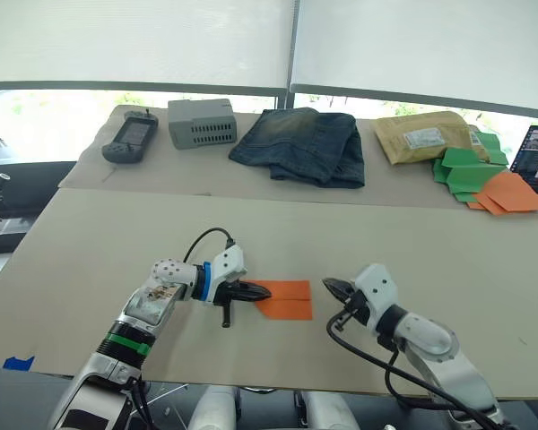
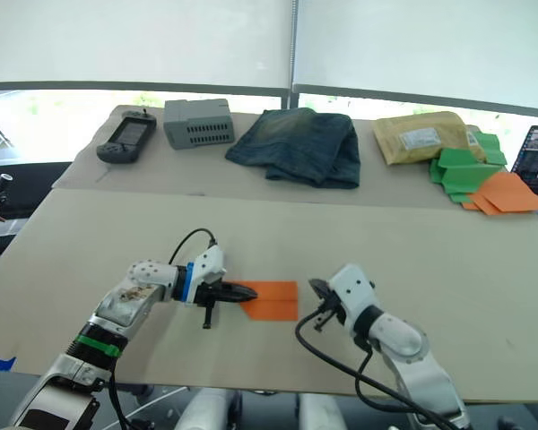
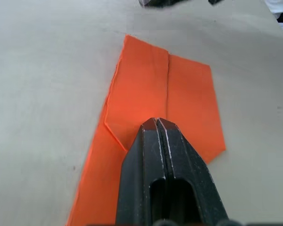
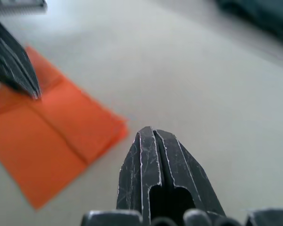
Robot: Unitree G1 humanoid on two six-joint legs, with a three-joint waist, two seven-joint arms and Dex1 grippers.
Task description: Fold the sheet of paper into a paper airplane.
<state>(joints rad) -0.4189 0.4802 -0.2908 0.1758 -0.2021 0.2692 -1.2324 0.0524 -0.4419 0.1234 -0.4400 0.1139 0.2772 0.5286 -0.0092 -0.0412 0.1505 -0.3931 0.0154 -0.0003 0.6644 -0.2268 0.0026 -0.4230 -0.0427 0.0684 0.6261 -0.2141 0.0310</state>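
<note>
Both claws closed: left claw (image 1: 262, 291) apparently on sheet of paper (image 1: 287, 300) edge, right claw (image 1: 334, 288) just beside.

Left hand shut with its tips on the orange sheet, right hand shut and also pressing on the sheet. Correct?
Not quite. The right hand is shut but off the sheet of paper, over bare table beside its edge, as the left eye view shows. The left hand is shut, tips on the sheet.

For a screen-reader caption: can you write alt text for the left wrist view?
A closed black left gripper presses its tip on a sheet of orange paper lying flat on a beige table. The paper has a centre crease and one corner folded in.
</note>
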